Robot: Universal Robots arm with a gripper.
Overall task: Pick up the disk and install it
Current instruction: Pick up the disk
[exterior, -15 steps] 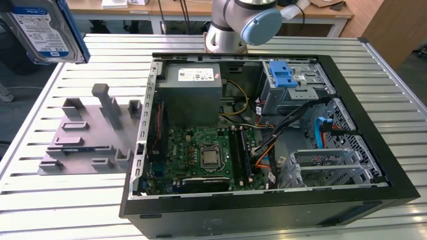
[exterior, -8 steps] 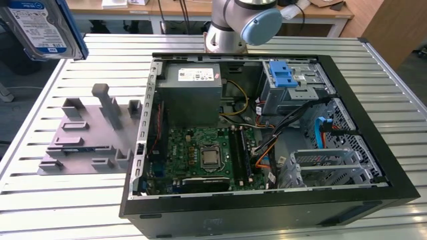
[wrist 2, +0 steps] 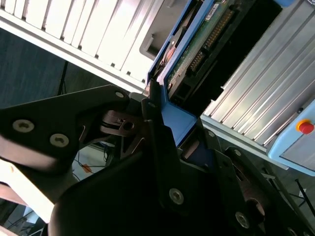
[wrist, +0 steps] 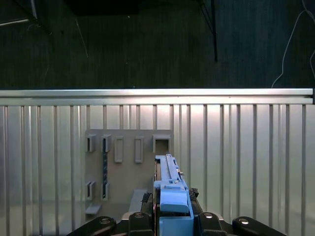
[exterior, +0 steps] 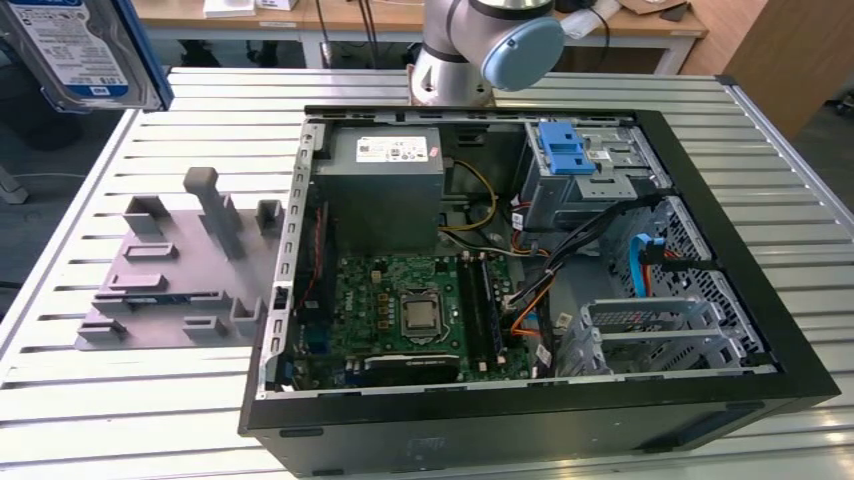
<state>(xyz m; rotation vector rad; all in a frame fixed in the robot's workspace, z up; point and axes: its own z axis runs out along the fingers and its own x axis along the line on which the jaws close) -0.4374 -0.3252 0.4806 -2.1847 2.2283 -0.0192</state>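
You have the slatted table [exterior: 120, 400] carrying the open case [exterior: 534, 440] and, beside it, the grey rack [exterior: 174, 290]. The disk [exterior: 80, 50] sits at the exterior view's upper left (raised well above the rack), with the gripper [wrist: 172, 219] jaws pinching its blue carrier.

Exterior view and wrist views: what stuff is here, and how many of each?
silver rectangular disk in a blue plastic carrier: one, silver and blue, in the air, exterior view's left.
silver slatted metal table: one, silver, across the exterior view.
black metal computer case: one, black, on the table.
grey metal power-supply box: one, grey, inside the case.
green circuit board: one, green, inside the case.
blue plastic bracket: one, blue, inside the case.
grey slotted plastic holder: one, grey, on the table beside the case.
robot arm: one, grey and blue, behind the case.
tool: one, black, shut on the disk.
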